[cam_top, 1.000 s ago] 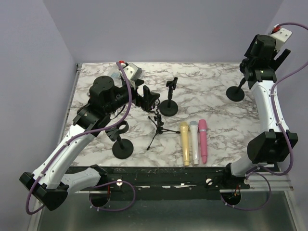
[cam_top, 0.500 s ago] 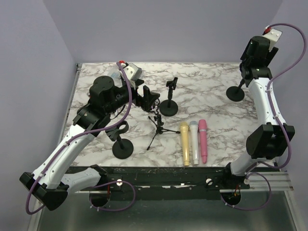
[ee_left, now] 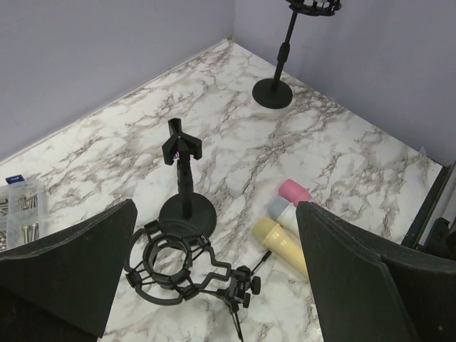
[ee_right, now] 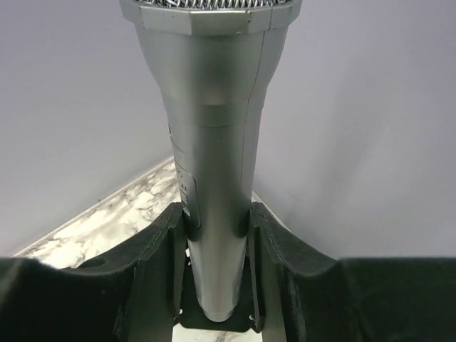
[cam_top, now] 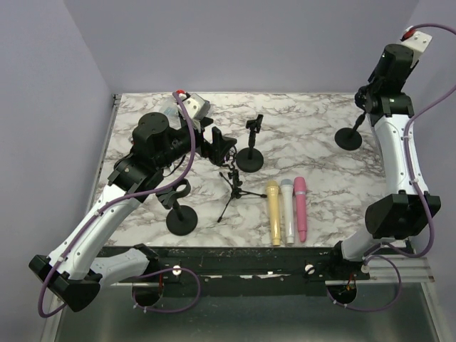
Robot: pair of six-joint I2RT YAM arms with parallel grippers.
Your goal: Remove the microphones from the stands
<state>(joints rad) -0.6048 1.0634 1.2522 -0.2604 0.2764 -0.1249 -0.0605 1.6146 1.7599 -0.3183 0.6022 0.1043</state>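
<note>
Here, near edge: three loose mics lie side by side, the yellow mic [cam_top: 273, 212], the white mic [cam_top: 288, 210] and the pink mic [cam_top: 301, 206], heads pointing away from the arms.
Near left: a round-base stand [cam_top: 180, 211] stands upright with a curved clip on top.
Middle: the tripod stand [cam_top: 235, 187] carries a ring shock mount, just left of the yellow mic's head.
Left gripper [cam_top: 222, 146]: jaws spread wide, holding nothing, hanging above the tripod stand.
Behind it: the clip stand [cam_top: 251, 149] stands upright on its round base.
Far right: the stand [cam_top: 349, 137] rests on the marble table [cam_top: 306, 128], its pole rising toward the right arm.
Right gripper [ee_right: 214, 239]: fingers [ee_right: 160, 249] pressed against both sides of the microphone [ee_right: 214, 107].
Microphone: silver, upright, grille up, above the far-right stand; whether its lower end sits in the holder cannot be told.
</note>
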